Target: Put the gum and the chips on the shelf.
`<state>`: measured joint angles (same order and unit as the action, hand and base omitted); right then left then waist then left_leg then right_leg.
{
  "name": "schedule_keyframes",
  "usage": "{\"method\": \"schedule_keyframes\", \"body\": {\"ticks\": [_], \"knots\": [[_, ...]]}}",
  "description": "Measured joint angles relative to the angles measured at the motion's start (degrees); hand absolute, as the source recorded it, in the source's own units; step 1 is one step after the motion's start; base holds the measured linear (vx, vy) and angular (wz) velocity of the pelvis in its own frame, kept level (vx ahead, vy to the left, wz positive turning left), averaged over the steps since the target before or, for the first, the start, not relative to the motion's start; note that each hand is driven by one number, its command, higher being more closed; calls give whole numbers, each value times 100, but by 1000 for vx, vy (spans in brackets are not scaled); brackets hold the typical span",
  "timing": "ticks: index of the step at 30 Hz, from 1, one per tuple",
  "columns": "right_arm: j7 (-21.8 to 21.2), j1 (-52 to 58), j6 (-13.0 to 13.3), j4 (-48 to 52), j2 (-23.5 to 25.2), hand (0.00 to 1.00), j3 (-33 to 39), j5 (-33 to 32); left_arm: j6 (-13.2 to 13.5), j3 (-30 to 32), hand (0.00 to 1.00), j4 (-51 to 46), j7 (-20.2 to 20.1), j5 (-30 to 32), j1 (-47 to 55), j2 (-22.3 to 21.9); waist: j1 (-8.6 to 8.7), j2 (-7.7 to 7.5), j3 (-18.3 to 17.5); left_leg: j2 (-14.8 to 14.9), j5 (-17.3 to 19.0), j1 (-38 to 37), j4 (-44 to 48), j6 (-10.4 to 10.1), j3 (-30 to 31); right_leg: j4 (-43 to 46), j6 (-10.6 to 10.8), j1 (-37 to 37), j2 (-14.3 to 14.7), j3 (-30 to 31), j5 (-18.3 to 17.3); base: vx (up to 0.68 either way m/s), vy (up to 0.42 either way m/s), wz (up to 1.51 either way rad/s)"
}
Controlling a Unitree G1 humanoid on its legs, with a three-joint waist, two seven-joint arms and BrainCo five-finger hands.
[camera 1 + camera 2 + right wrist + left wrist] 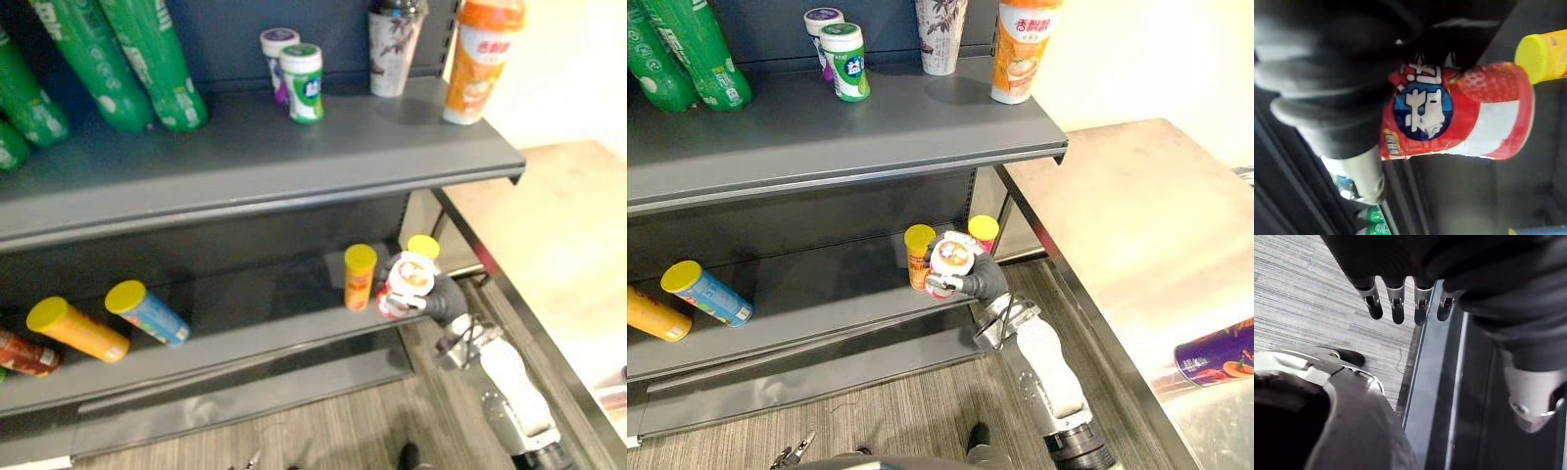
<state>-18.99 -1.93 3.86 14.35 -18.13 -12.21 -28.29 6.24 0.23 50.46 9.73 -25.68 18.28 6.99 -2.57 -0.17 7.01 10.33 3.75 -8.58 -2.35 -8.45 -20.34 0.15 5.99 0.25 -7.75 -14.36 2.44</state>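
Gum first: the red-and-white gum tub is in my right hand, whose fingers and thumb are wrapped round its body. It hangs tilted, its top turned up towards the head camera, at the front right end of the lower shelf. It sits just beside an upright orange chip can, with a second yellow-lidded can close behind it. I cannot tell whether the tub's base touches the shelf board yet.

My left hand hangs over the floor with its fingers straight, holding nothing.

By my reading the gum half of the job is near its end: the tub is at the shelf but not released. It needs standing upright and letting go without knocking the orange can next to it.

A purple tube lies on its side on the silver surface to the right, well apart from the shelf. I take it for the chips left to fetch, though I cannot be sure.

Two more cans, a yellow one and a blue one, stand at the left of the lower shelf.
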Motion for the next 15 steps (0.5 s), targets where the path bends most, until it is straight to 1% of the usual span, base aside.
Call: {"method": "schedule_keyframes", "body": {"ticks": [2,4,6,7,8,15], "knots": [[-43,-77,-75,110,-38,100,85,-120,0,9,0,0,-5,6,0,4,0,-23,-29,-1,0,-2,-2,0,-4,1,0,0,1,7,0,0,0,0],[-83,-149,-213,208,-85,100,132,-232,0,24,0,24,-22,7,-4,12,0,-46,-46,-2,0,-3,-2,0,-3,7,0,0,1,14,0,0,0,0],[-132,-160,-458,342,-154,100,150,-481,-5,69,0,72,-70,21,-12,6,-13,-64,-63,-5,-8,-8,-10,12,4,14,0,7,-2,15,1,0,0,0],[-138,-163,-513,343,-154,100,150,-575,-5,85,0,99,-85,38,-18,5,-14,-70,-68,-6,-17,-14,-19,17,5,16,1,9,-2,14,1,0,0,0],[-145,-169,-892,230,-144,100,35,-601,-13,235,0,179,-91,209,-25,17,-73,-269,-230,-64,-101,-87,-158,45,42,20,3,47,-34,-17,3,0,0,0],[-147,-169,-890,0,-144,100,24,-601,-10,237,0,190,-93,209,-17,13,-74,-264,-230,-58,-101,-92,-154,45,77,-9,6,95,-38,-76,4,0,0,2]]}}
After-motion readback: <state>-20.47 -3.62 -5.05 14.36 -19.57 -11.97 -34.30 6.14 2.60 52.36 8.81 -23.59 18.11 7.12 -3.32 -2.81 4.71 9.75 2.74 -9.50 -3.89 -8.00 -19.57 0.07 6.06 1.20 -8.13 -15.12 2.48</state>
